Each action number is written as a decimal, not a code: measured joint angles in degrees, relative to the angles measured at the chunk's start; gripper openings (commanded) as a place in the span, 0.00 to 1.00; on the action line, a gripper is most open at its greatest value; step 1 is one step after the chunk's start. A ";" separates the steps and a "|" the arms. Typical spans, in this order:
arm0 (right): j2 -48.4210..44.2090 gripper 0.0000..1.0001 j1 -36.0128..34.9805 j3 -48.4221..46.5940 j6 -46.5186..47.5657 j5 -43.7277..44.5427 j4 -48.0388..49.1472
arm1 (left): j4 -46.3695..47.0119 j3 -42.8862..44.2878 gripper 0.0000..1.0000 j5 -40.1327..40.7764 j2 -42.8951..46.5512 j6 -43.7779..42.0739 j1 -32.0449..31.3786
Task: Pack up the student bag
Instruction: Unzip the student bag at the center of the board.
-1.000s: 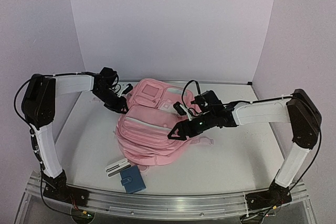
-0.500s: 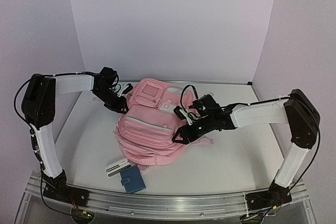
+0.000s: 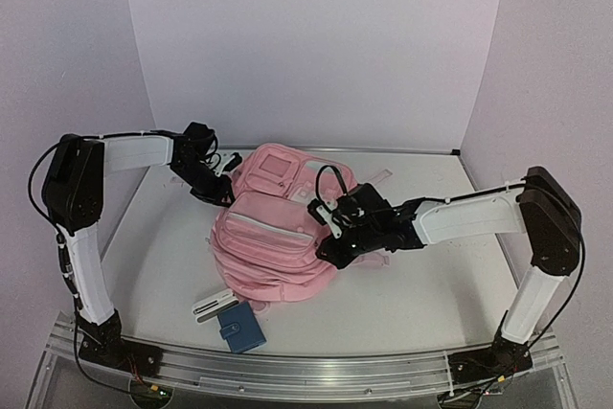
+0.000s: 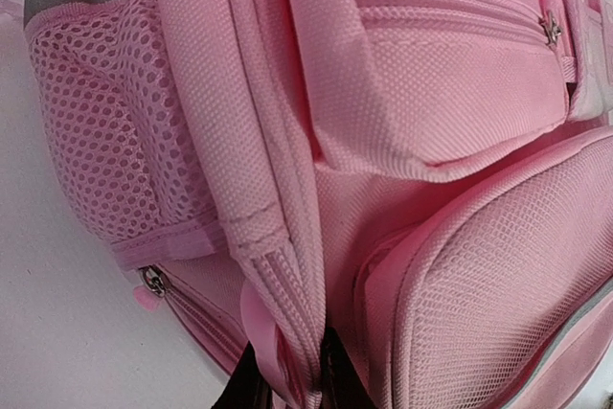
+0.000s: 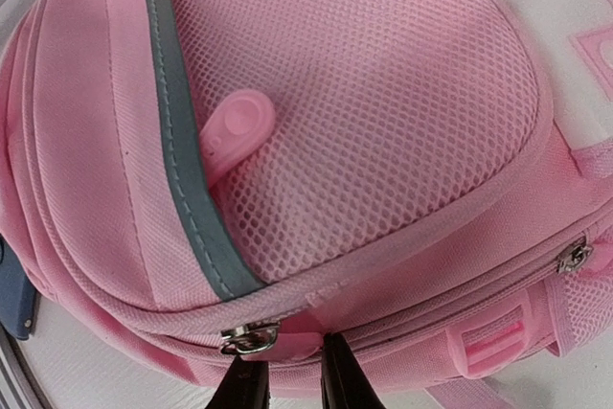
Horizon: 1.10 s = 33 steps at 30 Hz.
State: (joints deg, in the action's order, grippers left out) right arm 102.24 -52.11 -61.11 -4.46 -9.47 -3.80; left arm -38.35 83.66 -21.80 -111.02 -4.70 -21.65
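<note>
Top external: the pink student bag (image 3: 273, 246) lies in the middle of the white bench (image 3: 431, 284), with a blue case (image 3: 241, 329) and a white item (image 3: 213, 306) just beside its near edge. The left claw (image 3: 222, 189) meets the bag's far left edge and the right claw (image 3: 333, 248) its right side. Left wrist: the left claw is clenched on a stitched fold of the bag's fabric. Right wrist: the right claw's fingers (image 5: 251, 385) stand close together just under a pink zip pull (image 5: 292, 344); whether they grip it I cannot tell.
</note>
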 measured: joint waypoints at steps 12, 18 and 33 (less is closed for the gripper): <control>-1.94 0.00 -1.17 1.17 -0.74 1.37 0.41 | -0.18 0.21 0.00 1.88 -0.07 11.34 -0.14; -3.57 0.00 -2.05 1.76 -3.09 0.22 0.47 | 0.16 0.32 0.00 2.97 -0.06 20.42 -0.48; -3.23 0.00 -6.22 -4.76 -8.77 -2.38 -8.46 | 7.81 -2.63 0.00 4.75 1.80 31.89 -0.95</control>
State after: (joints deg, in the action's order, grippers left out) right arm 99.00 -58.33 -65.88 -13.24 -11.85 -12.26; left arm -30.54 81.03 -17.05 -109.22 27.19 -22.60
